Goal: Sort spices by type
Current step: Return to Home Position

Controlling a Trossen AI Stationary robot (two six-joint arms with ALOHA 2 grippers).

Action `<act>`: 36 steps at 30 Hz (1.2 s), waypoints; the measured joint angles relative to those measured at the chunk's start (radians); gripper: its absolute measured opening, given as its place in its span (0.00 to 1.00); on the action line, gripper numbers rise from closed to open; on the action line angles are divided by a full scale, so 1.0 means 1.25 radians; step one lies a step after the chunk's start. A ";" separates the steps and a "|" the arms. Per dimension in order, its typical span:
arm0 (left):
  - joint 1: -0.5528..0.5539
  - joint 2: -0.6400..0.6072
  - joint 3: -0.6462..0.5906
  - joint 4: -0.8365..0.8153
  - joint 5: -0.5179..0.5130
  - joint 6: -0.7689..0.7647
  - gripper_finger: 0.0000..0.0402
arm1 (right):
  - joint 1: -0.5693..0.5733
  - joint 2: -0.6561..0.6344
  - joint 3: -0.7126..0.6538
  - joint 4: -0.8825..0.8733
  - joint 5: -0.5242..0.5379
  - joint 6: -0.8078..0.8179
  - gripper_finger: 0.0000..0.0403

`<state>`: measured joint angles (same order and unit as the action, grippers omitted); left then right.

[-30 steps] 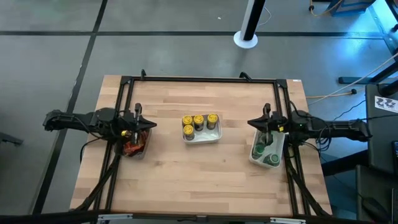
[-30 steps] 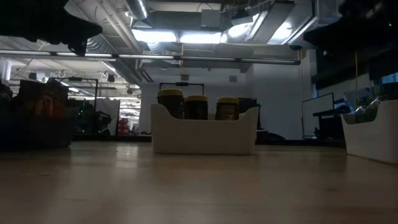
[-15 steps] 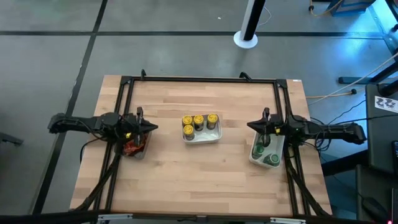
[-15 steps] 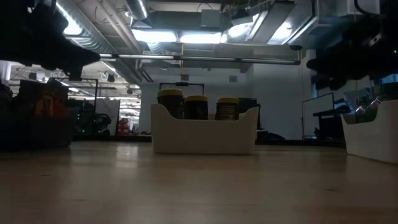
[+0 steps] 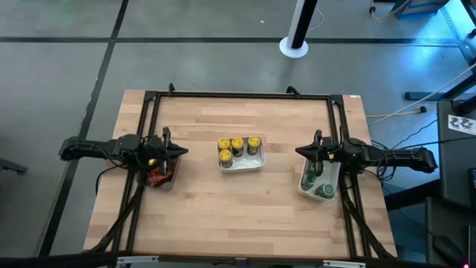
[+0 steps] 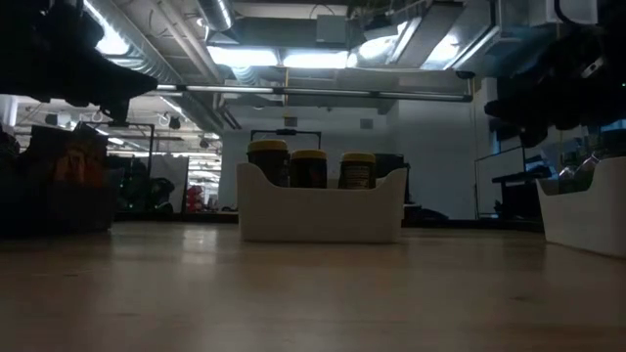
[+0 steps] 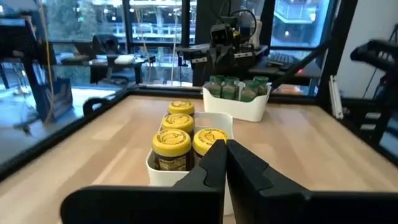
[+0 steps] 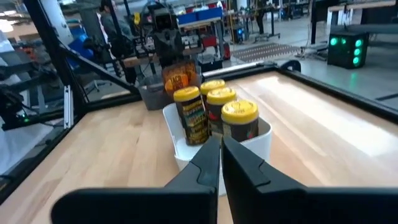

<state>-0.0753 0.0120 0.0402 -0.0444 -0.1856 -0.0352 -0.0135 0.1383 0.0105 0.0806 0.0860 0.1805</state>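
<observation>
Wooden table (image 5: 245, 216) with central white tray (image 6: 318, 215), right-hand white tray (image 6: 587, 220) and left-hand grey bin (image 5: 167, 183)

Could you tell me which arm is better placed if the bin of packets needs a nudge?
Left. The left gripper sits right beside the bin, fingers shut; the right gripper is on the far side, by the green-jar tray.

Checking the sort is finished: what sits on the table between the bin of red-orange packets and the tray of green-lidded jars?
In the high view, the white tray holding four yellow-lidded jars stands there.
</observation>
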 joint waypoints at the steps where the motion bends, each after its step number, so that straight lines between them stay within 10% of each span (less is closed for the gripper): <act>1: 0.000 0.000 0.000 0.000 0.000 0.017 0.01 | 0.000 0.000 0.000 -0.007 0.000 0.001 0.05; 36: 0.000 0.000 0.000 -0.002 0.000 0.055 0.01 | 0.000 -0.106 -0.002 -0.035 -0.037 0.003 0.05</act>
<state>-0.0750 0.0120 0.0402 -0.0475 -0.1860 0.0334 -0.0135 0.0055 0.0078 0.0368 0.0395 0.1837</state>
